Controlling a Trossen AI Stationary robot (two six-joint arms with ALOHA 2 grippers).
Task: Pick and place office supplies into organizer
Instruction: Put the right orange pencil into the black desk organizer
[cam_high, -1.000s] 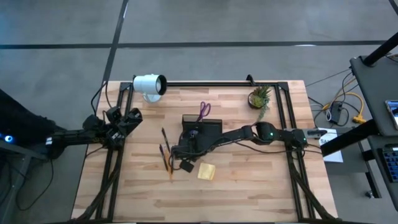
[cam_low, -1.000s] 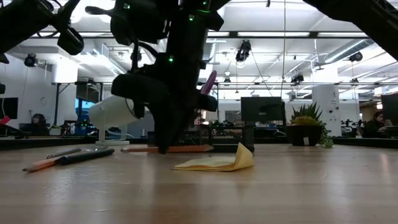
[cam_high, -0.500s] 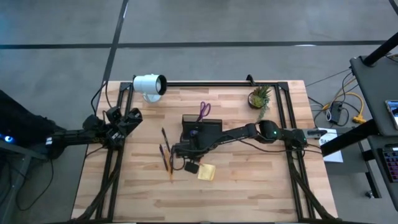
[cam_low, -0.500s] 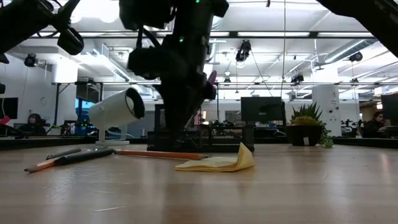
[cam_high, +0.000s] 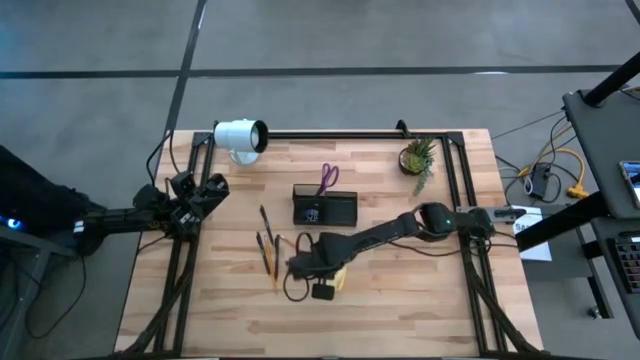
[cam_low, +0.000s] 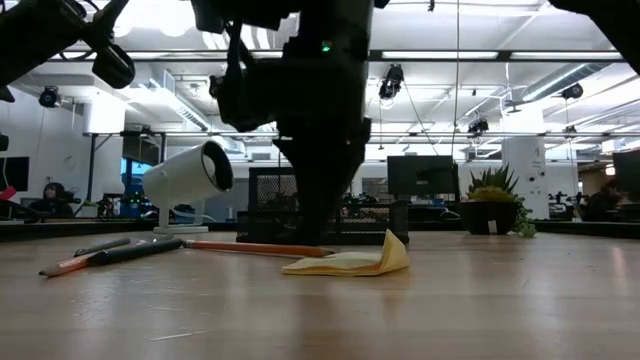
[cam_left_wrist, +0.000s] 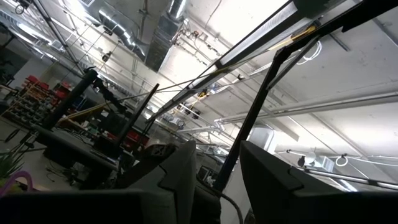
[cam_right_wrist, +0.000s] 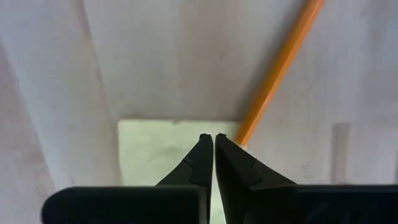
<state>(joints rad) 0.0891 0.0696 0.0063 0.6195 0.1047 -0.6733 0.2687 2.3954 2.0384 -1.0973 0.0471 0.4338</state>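
Note:
My right gripper (cam_high: 318, 272) is shut and points down over the yellow sticky-note pad (cam_high: 338, 278), which lies on the table with one corner curled up (cam_low: 398, 243). In the right wrist view the shut tips (cam_right_wrist: 213, 138) stand at the pad's edge (cam_right_wrist: 155, 155), beside an orange pencil (cam_right_wrist: 280, 68) that lies flat (cam_low: 255, 246). More pencils (cam_high: 268, 250) lie to the left. The dark organizer (cam_high: 325, 208) stands farther back, with purple scissors (cam_high: 328, 180) by its far side. My left gripper (cam_left_wrist: 217, 186) is open and parked at the table's left edge. My right gripper points down from above with shut fingers at the sticky-note pad's edge (cam_right_wrist: 186, 127); I cannot tell whether the tips touch the pad or the table.
A white cylindrical lamp (cam_high: 240, 136) stands at the far left corner and a small potted plant (cam_high: 418, 157) at the far right. Bare wood stretches along the near edge (cam_high: 330, 325).
My right gripper has moved from beside the organizer toward the table's near edge, ending over the sticky-note pad. It has stayed pointing down.

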